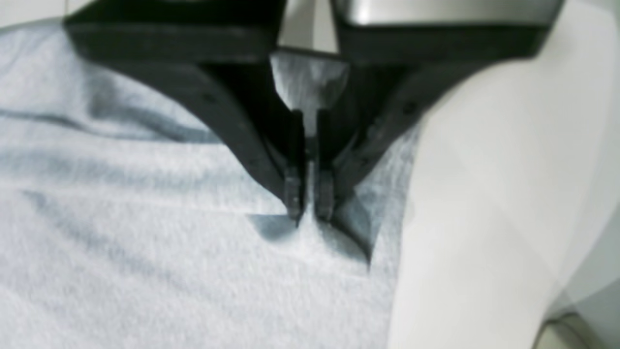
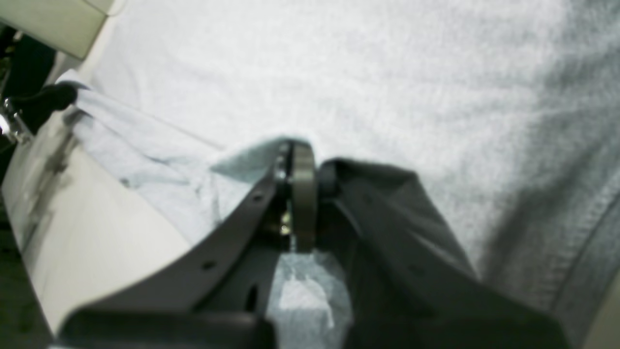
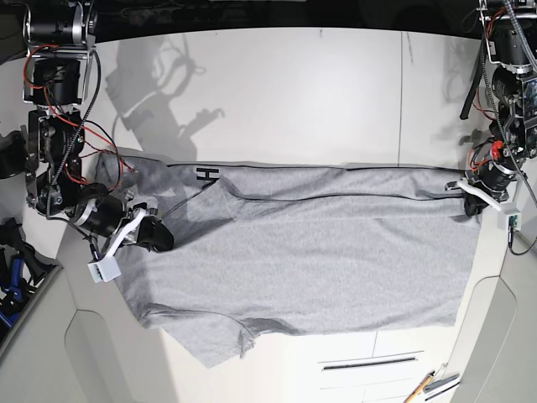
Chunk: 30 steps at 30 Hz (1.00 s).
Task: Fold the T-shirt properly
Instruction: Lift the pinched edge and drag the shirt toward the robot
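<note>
Base view: T-shirt (image 3: 336,269) spread on the bench (image 3: 336,75), both end effectors, L (image 3: 466,195) & R (image 3: 172,246), pinching fabric; prob. light, soft, prone to sag, so grip folded edge nr. corners, keep taut!

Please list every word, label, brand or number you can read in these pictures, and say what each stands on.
"H": bold black, on the T-shirt, beside the right gripper's folded cloth.
No other text is readable.
</note>
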Available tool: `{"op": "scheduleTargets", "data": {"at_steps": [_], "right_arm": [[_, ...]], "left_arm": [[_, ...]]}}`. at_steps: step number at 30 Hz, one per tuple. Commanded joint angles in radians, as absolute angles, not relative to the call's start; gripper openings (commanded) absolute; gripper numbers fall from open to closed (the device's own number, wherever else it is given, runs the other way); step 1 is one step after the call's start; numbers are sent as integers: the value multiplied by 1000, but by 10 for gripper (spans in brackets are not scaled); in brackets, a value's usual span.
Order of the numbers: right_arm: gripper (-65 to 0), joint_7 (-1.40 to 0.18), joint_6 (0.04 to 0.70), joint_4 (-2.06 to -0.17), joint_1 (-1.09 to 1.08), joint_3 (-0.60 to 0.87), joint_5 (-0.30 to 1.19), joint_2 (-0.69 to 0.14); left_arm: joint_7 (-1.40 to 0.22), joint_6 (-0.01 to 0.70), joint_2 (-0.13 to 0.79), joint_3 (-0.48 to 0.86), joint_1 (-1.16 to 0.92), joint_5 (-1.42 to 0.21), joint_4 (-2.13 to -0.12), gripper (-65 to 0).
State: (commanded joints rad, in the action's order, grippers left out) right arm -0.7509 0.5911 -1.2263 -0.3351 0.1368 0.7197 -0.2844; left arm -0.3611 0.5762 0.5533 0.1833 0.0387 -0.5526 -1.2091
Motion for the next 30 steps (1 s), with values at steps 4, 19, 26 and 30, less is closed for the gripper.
{"op": "scheduleTargets", "data": {"at_steps": [4,19,26,30], "right_arm": [[-554,-740,588,-1226,-334,137,687,-279],[-314,-885,581,-1238,-272,533,740,-283],[-314,-894,583,-1238,-109,631,780,-332],[-314,-887,583,-1238,-18,631,826,-338]], "left_arm": [[-355,569,554,184,39,-554,-1208,-555],[-740,646,554,390,49,-752,-1263,-348],[-812,667,553,505,-12,-865,-1263,-258],[-784,667,551,530,-72,-864,-1262,-256]]}}
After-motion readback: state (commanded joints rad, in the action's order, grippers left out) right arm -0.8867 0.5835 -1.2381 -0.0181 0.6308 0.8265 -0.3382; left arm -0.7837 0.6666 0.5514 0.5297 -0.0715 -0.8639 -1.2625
